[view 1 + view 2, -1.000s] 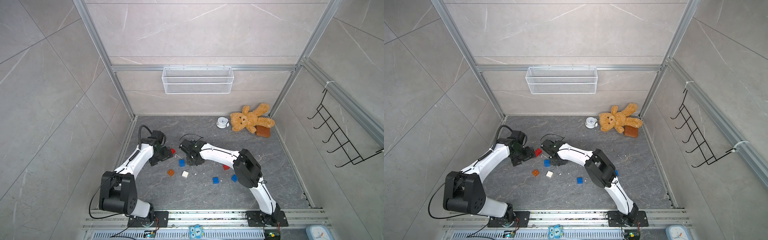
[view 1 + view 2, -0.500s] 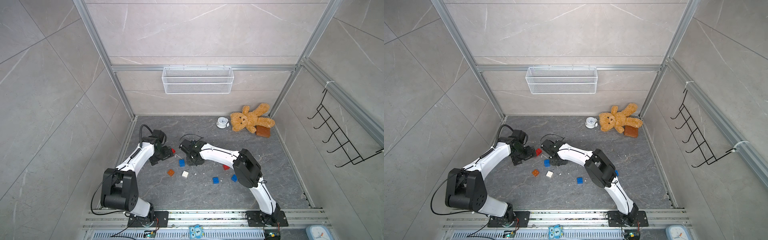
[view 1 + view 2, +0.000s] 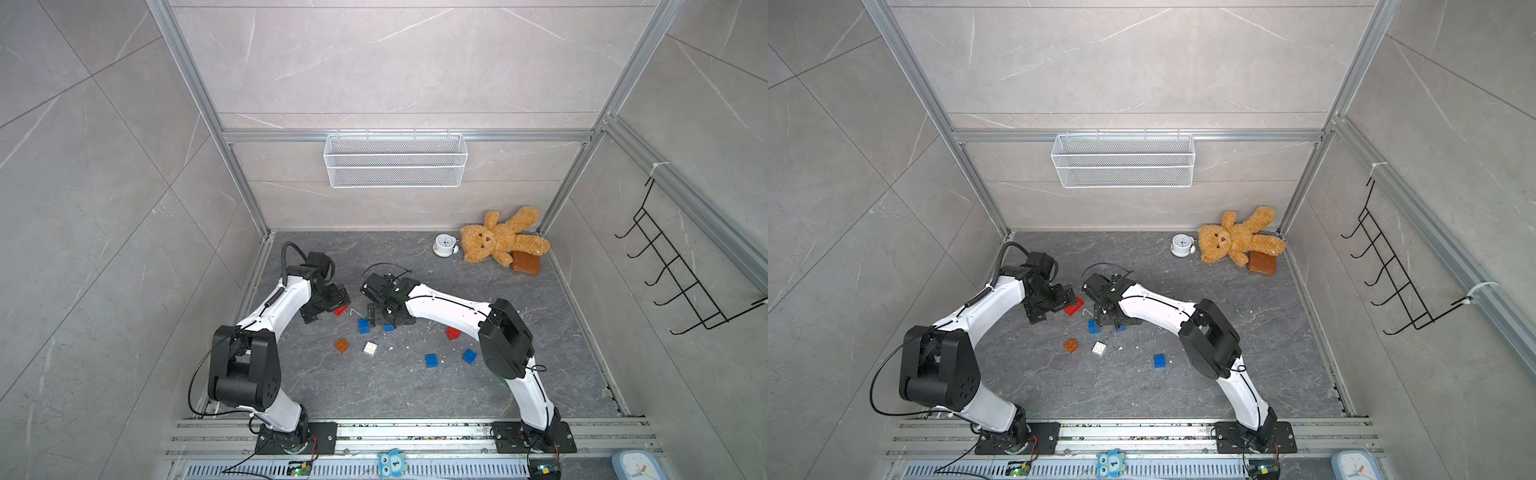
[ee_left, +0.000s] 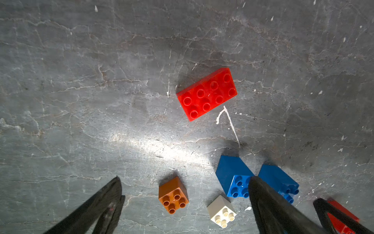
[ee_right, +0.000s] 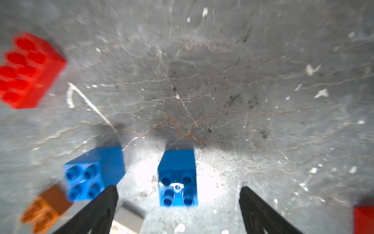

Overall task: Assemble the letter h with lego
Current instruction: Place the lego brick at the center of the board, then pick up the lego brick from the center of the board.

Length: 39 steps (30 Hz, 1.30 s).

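Nothing is joined yet: the lego (image 4: 206,94) is scattered singly on the bench (image 3: 374,395). The left fingers (image 4: 107,200) and right fingers (image 5: 103,202) are spread, nothing clamped.

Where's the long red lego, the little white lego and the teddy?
Long red plastic lego brick (image 4: 206,94), left wrist view, studded top.
Small white plastic lego brick (image 4: 222,214), left wrist view, studded top.
Brown plush teddy bear (image 3: 505,241), a top view, tummy.
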Available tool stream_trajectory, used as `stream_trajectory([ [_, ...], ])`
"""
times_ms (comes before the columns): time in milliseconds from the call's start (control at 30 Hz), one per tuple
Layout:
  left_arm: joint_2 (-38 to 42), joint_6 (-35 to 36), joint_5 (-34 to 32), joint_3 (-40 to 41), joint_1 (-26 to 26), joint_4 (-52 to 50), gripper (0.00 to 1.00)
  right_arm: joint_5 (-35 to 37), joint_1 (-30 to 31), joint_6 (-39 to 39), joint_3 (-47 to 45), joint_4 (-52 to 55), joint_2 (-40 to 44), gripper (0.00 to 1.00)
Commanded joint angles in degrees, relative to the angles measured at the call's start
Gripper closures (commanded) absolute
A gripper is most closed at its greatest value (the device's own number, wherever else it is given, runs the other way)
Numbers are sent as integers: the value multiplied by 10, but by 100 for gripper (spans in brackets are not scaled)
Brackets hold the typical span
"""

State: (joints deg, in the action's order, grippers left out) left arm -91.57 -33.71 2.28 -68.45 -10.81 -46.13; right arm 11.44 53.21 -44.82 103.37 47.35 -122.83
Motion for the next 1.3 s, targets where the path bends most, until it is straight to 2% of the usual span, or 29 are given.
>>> stream_trajectory([
  [0, -20, -13, 12, -27, 4, -1, 0, 18, -3, 13, -1, 21, 44, 1],
  [333, -103, -64, 2, -85, 4, 8, 0, -11, -3, 47, -67, 2, 140, 0],
  [633, -157, -124, -2, -112, 0, 40, 0, -42, 0, 71, -170, -40, 225, 0],
  [1000, -197, -156, -17, -126, -19, 50, 1, -51, 7, 79, -205, -55, 251, 0],
  [1267, -221, -164, -28, -133, -33, 52, 7, -59, 9, 81, -217, -66, 250, 0],
])
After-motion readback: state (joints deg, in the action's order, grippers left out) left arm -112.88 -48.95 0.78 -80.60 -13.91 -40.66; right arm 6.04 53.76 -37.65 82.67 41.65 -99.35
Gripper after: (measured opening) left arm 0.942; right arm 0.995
